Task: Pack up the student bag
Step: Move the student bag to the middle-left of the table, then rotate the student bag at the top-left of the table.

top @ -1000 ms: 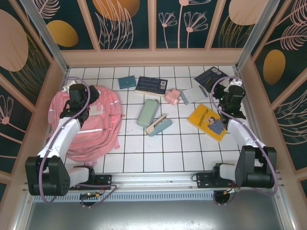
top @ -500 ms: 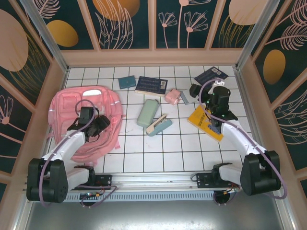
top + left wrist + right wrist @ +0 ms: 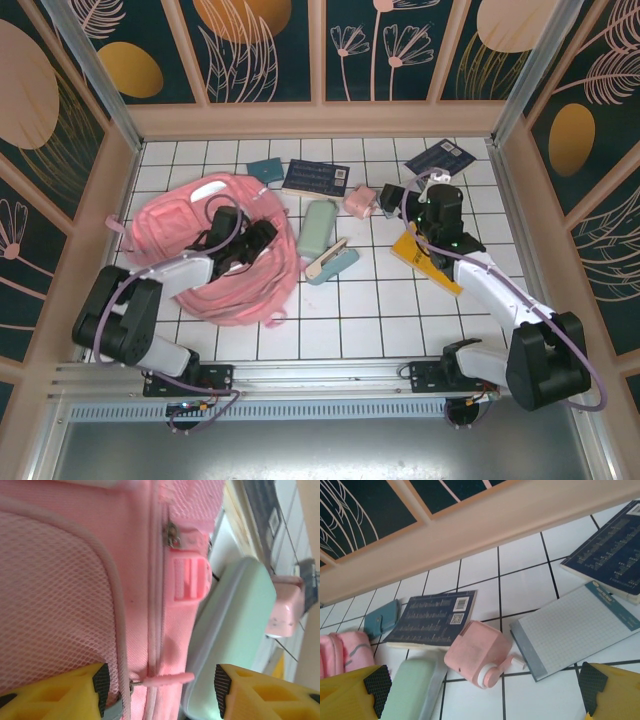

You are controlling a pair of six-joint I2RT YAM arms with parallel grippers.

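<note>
The student bag (image 3: pixel 195 262), a big soft pink backpack, lies flat on the left half of the tiled floor. My left gripper (image 3: pixel 256 240) rests low on its right edge. In the left wrist view the bag (image 3: pixel 60 580) fills the left and middle of the frame, and my left gripper (image 3: pixel 160 687) stands partly open astride the zip seam. The pink zip pull (image 3: pixel 167 679) lies between the pads, and the right pad is clear of the fabric. My right gripper (image 3: pixel 394 196) hovers wide open over the grid notepad, just right of a pink sharpener (image 3: pixel 476 658), and holds nothing.
A mint case (image 3: pixel 316 230) touches the bag's right edge. A teal-and-cream stapler (image 3: pixel 332 264) lies beside it. A teal wallet (image 3: pixel 265 168) and two dark blue books (image 3: pixel 316 177) (image 3: pixel 441 157) lie at the back. A grid notepad (image 3: pixel 575 627) and a yellow book (image 3: pixel 425 258) lie right.
The bag slid right across the floor with my left gripper, up against the mint case. The left jaws narrowed. My right arm swung left toward the sharpener.
</note>
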